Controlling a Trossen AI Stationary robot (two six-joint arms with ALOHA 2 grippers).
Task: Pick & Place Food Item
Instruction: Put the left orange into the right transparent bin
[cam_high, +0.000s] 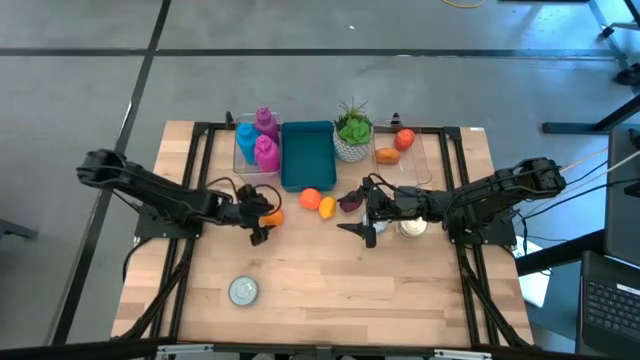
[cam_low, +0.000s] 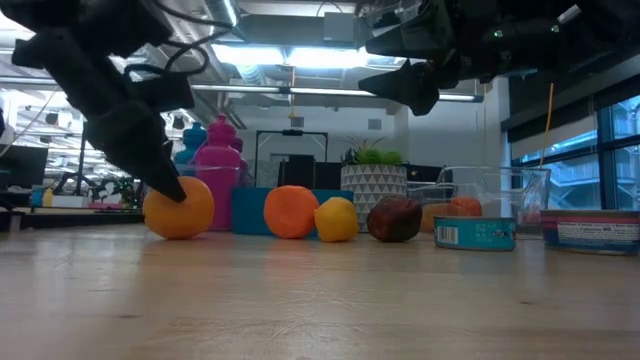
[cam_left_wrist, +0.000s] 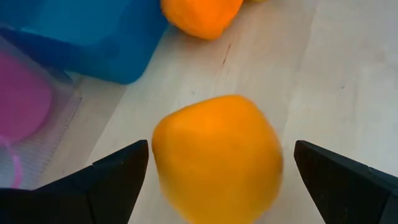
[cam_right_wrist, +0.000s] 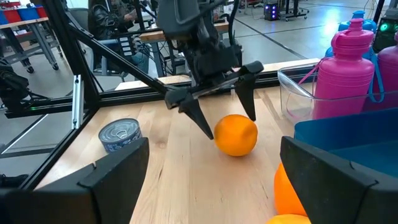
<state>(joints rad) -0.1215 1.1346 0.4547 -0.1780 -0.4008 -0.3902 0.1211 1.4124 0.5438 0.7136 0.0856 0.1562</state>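
Orange and round, the fruit (cam_right_wrist: 236, 135) sits on the wooden table (cam_high: 340, 290) between the spread fingers of the left gripper (cam_right_wrist: 221, 112), near the blue bin (cam_high: 307, 155). The left wrist view shows both fingertips astride it without clamping; overhead, the gripper hides most of it. The right gripper (cam_high: 366, 218) hangs wide open, empty, above the table.

Tabletop (cam_high: 330, 290) layout: bin (cam_high: 307, 155) at far centre; bottles (cam_high: 262, 140) in a container to its left, potted plant (cam_high: 353, 130) to its right. Three fruits (cam_high: 310, 198) lie in a row just near of the bin. One can (cam_high: 243, 290) near-left; another, apparently, right (cam_low: 474, 233).
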